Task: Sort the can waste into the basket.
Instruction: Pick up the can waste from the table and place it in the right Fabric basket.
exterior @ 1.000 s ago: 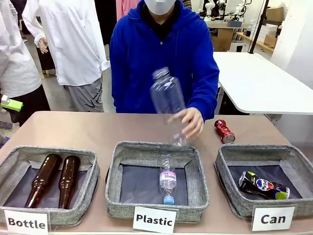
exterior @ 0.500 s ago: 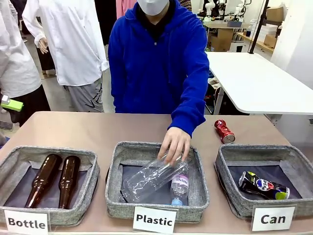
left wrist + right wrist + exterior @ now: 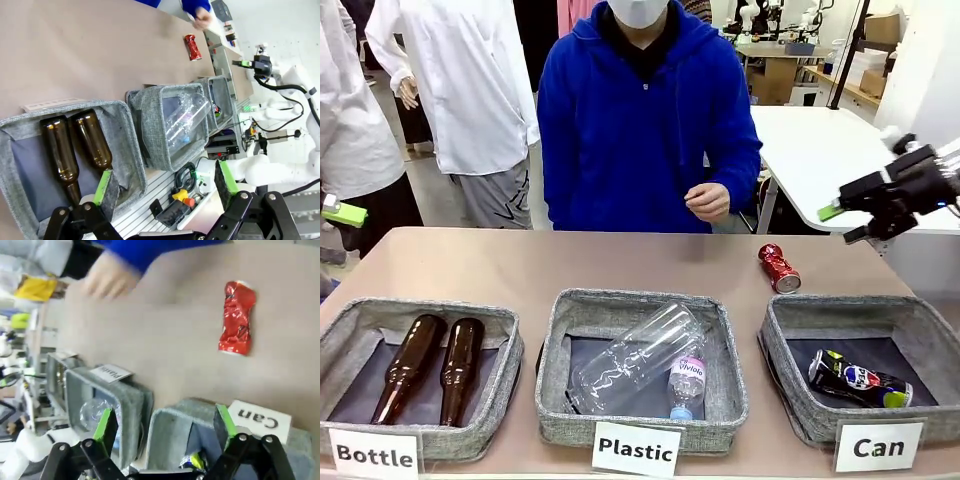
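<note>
Reaching in from the right edge of the front view, your right gripper (image 3: 842, 222) hung high above the table with its jaws spread wide and nothing between them, well apart from the red can (image 3: 779, 267), and its wrist camera looked down on that can (image 3: 236, 317) lying on its side. That height and opening looked, to my mind, like a stance for coming down over the can, which lay on bare table (image 3: 500, 265) just beyond the far rim of the basket (image 3: 778, 352) carded "Can". The dark can (image 3: 858, 380) already lay inside that basket on its dark bottom, so by my reckoning half the sorting was done and the red one was what you had left.

Your left gripper (image 3: 162, 192) hovered over the near edge of the bottle basket (image 3: 127, 157), jaws also wide and empty, apparently parked clear of the work.

The person's hand (image 3: 708, 201) was held back near the chest, off the table, which left the path to the red can open. The plastic basket (image 3: 552, 352) held two clear bottles (image 3: 635, 358), one leaning across the other.
</note>
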